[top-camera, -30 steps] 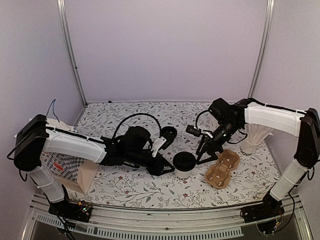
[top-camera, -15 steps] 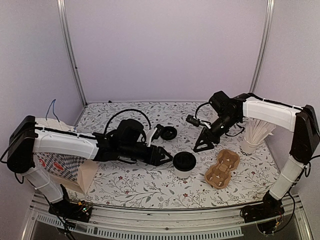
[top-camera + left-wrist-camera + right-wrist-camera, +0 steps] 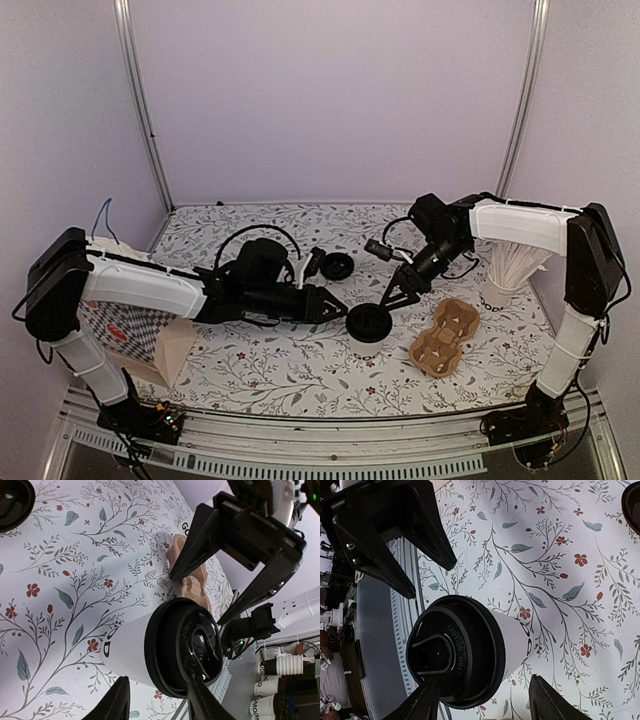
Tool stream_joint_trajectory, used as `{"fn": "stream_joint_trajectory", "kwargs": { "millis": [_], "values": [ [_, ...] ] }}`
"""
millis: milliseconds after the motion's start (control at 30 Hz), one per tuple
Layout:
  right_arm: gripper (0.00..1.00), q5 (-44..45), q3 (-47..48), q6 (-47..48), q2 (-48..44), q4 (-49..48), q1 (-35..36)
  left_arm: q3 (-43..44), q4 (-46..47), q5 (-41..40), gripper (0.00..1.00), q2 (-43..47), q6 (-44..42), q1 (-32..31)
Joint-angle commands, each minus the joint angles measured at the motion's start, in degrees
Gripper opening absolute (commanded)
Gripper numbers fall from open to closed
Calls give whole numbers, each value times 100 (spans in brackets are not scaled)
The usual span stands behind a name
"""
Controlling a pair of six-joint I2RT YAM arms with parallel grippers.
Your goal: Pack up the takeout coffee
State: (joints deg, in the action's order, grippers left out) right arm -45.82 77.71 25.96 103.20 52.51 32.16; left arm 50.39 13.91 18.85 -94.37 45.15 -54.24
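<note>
Takeout coffee (image 3: 369,324): white paper cup w/ dark lettering, glossy round blk plastic lid, standing on floral table (image 3: 250,372). Left pincer (image 3: 336,307) & right pincer (image 3: 393,300) flanking cup, both part-open, gripping nothing.

takeout coffee (image 3: 369,323) | wht cup, blk lid on | upright | table (image 3: 250,375) ctr

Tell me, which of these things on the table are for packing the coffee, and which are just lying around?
For the job:
- coffee cup, black lid on
- cardboard cup tray, probably
- paper bag, probably

Lying about:
- loose black lid
- cup of white sticks
</note>
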Motion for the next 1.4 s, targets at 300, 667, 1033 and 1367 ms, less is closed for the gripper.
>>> {"fn": "stream_joint_trajectory", "kwargs": {
  "millis": [300,667,1033,1367],
  "values": [
    [55,125,-49,-309,-2,-127,-407,20,311,395,39,-430,72,220],
    [58,-311,-277,-23,237,232,-410,88,185,414,39,-449,78,233],
    [62,-545,-354,81,289,288,-411,-48,656,1045,44,-552,723,225],
    [62,-460,-426,17,419,162,-380,39,524,1032,39,-911,677,238]
  ]
}}
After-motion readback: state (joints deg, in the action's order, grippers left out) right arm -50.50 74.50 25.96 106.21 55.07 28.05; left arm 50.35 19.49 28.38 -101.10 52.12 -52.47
